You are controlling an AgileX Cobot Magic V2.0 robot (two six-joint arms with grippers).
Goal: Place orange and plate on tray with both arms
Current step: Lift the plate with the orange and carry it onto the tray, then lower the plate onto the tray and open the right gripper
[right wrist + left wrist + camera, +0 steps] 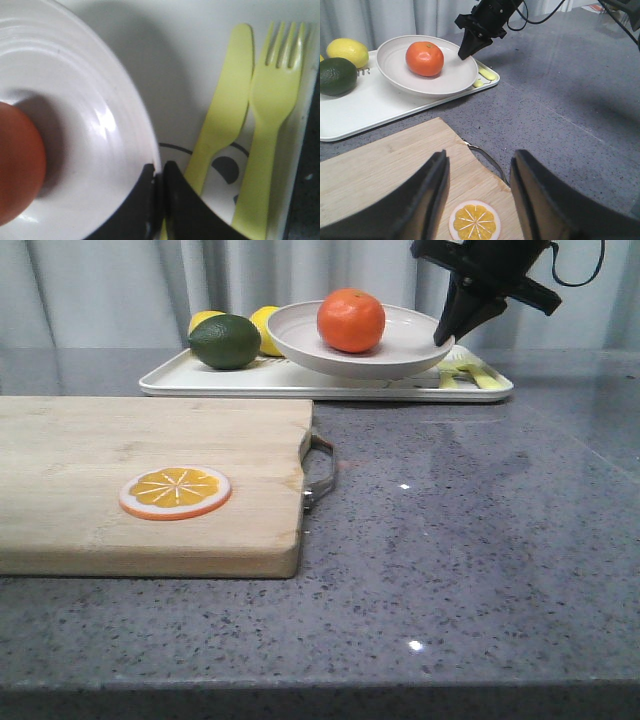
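The orange [351, 320] lies in the off-white plate [400, 355], which is held just above the white tray [200, 382] at the back. My right gripper [446, 337] is shut on the plate's right rim [150, 150]; the orange [17, 165] shows at the edge of the right wrist view. In the left wrist view the orange [424, 58], plate [450, 80], tray [365, 112] and right gripper [464, 53] all show. My left gripper [479, 175] is open and empty, above the wooden cutting board near the orange slice disc.
A wooden cutting board [90, 460] with a metal handle [320, 472] and an orange slice disc [175, 492] lies front left. A green lime [225, 341] and yellow lemons [263, 328] sit on the tray's left. A yellow plastic knife [222, 120] and fork [267, 135] lie on its right.
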